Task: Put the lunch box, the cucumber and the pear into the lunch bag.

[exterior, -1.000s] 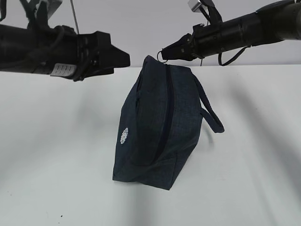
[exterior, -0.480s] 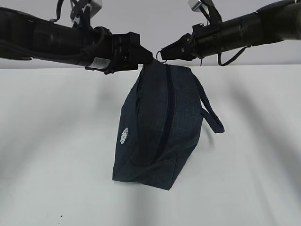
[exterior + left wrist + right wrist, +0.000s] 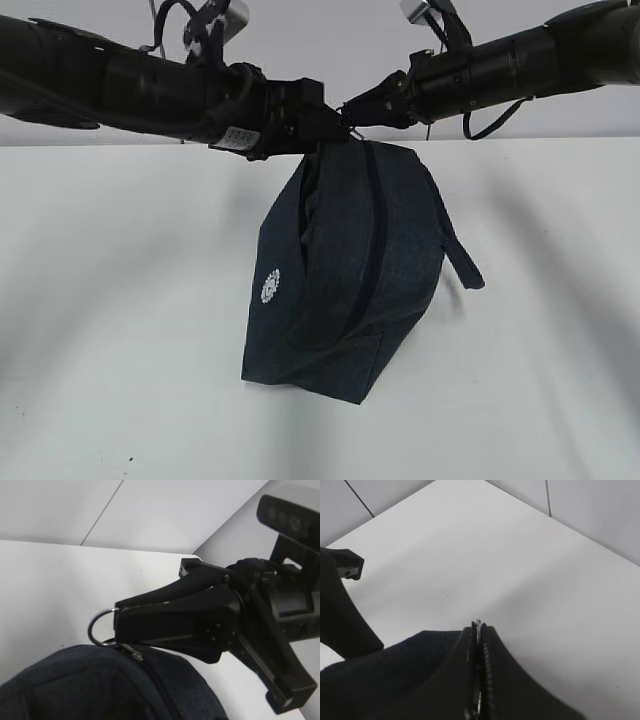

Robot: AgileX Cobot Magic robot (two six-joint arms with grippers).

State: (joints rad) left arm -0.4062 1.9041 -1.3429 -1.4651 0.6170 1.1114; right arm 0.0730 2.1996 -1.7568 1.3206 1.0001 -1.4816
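White table (image 3: 120, 330) carries only the lunch bag (image 3: 345, 280), standing on end at centre, its upper end tucked under both black arms that meet above it and cover its top corner. Bag contents are not visible, and the left gripper (image 3: 325, 125) is lost against dark fabric, so I cannot tell whether it grips; the right gripper (image 3: 479, 680) is pinched closed on the silver ring pull (image 3: 100, 626). Bag is dark navy, black zipper (image 3: 372, 240) down its face, strap (image 3: 462, 262) hanging right, small white round logo (image 3: 270, 286).
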